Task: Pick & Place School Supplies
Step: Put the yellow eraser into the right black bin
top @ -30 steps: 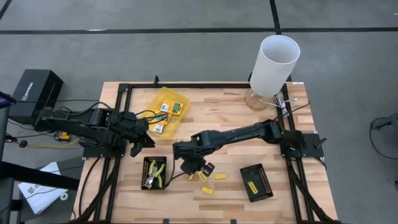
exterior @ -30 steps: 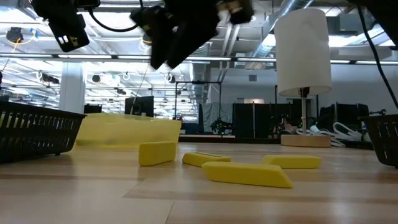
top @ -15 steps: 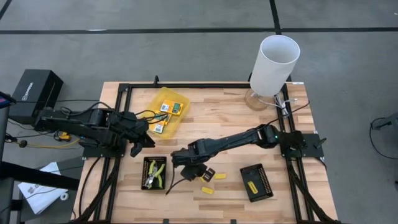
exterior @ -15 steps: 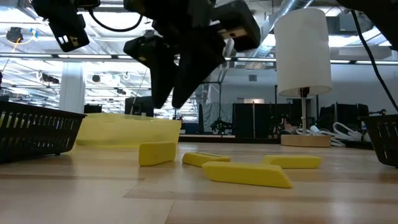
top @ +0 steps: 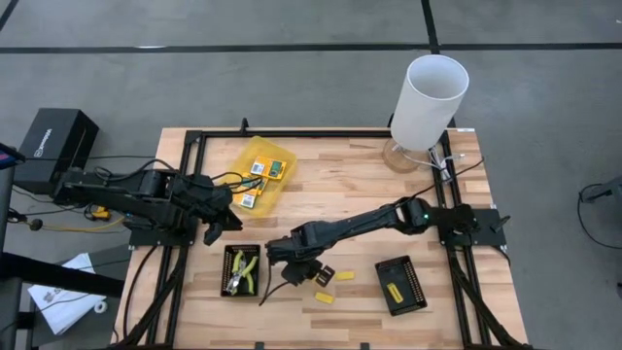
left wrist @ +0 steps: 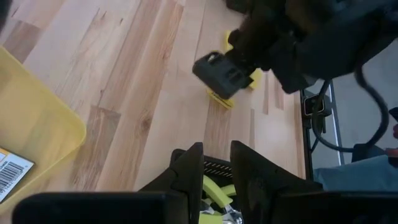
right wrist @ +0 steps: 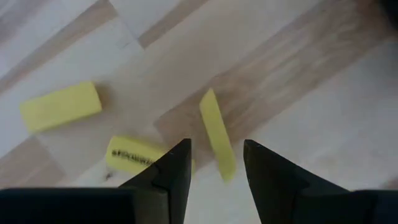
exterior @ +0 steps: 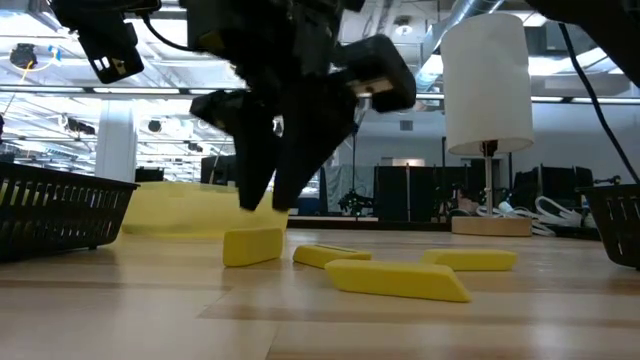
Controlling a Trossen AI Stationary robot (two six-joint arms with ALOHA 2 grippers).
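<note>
Your right pincer (right wrist: 214, 163) hangs open straight over a yellow piece (right wrist: 217, 133) — its long axis runs between the fingers, not across.

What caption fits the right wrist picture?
Open right claw hovering over a yellow piece on the wooden table.

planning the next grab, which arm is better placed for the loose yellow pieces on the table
Right: the right gripper hangs open straddling a yellow piece. The left gripper waits near the yellow container.

The right claw (right wrist: 216, 163) hangs open above three yellow pieces (right wrist: 217, 134) on wood
</note>
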